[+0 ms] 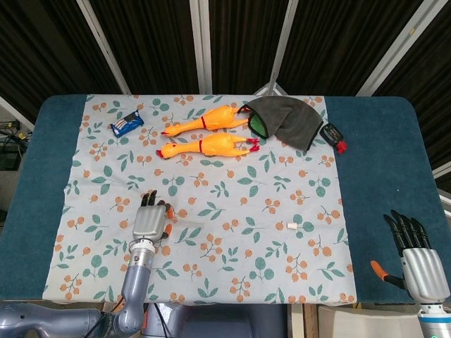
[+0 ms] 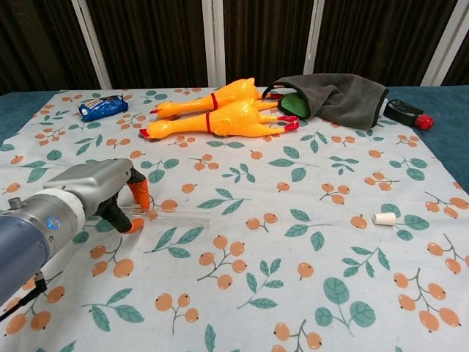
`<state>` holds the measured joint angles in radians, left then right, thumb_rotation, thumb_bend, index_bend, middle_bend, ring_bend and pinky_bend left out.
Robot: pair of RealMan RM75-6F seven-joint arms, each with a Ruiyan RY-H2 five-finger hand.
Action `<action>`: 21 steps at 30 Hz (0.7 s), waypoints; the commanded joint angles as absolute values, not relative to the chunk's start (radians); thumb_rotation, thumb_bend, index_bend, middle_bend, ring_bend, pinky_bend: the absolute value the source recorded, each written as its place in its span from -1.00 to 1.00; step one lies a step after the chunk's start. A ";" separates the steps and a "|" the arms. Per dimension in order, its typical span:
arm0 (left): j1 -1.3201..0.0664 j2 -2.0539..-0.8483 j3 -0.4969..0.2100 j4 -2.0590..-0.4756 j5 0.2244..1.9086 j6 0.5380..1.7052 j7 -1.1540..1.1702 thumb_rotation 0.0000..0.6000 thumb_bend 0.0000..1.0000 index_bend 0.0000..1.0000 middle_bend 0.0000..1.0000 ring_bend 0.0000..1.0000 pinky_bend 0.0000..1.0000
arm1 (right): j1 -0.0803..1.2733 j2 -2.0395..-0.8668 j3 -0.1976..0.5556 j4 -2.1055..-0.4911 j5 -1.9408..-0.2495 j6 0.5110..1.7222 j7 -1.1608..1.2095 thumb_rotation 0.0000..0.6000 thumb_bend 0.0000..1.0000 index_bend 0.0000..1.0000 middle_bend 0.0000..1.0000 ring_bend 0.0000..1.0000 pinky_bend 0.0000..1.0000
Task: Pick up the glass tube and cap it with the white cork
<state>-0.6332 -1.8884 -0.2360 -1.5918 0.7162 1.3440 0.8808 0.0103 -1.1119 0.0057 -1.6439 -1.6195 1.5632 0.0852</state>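
- The left hand sits low on the cloth, its orange-tipped fingers curled down around the left end of the tube. They seem to pinch it, though the clear glass makes the contact hard to read.
- The tube lies flat on the cloth, running rightward from those fingers. In the head view it is only a faint streak beside the hand.
- Far back on the left, a blue snack pack lies near the cloth's edge.
- Two rubber chickens lie side by side behind the middle of the cloth, heads to the left, the nearer one just touching the farther.
- Right of them, a grey pouch lies crumpled with something green showing at its mouth.
- The cork lies on its side on the cloth, well apart from the tube and to its right, with nothing touching it. From above it is a small white dot.
- A small black and red gadget lies on the blue table just past the pouch.
- The right hand hangs off the near right corner of the table, fingers straight and apart, thumb out, holding nothing.
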 commanded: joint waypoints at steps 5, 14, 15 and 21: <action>-0.632 -1.895 -0.240 -1.590 0.756 1.360 0.844 1.00 0.08 0.19 -0.26 -0.98 -1.00 | 0.009 -1.111 0.006 -1.640 -1.619 1.565 0.092 1.00 -0.46 -1.00 -1.00 -1.00 -1.00; -0.627 -1.888 -0.260 -1.596 0.906 1.380 0.703 1.00 0.17 0.30 -0.03 -0.88 -1.00 | 0.009 -1.111 0.005 -1.638 -1.624 1.567 0.092 1.00 -0.46 -1.00 -1.00 -1.00 -1.00; -0.626 -1.887 -0.262 -1.598 0.914 1.381 0.696 1.00 0.18 0.31 -0.01 -0.86 -1.00 | 0.009 -1.111 0.005 -1.638 -1.624 1.568 0.091 1.00 -0.46 -1.00 -1.00 -1.00 -1.00; -0.614 -1.879 -0.268 -1.600 0.965 1.387 0.627 1.00 0.20 0.32 0.06 -0.84 -1.00 | 0.009 -1.111 0.005 -1.639 -1.627 1.570 0.091 1.00 -0.46 -1.00 -1.00 -1.00 -1.00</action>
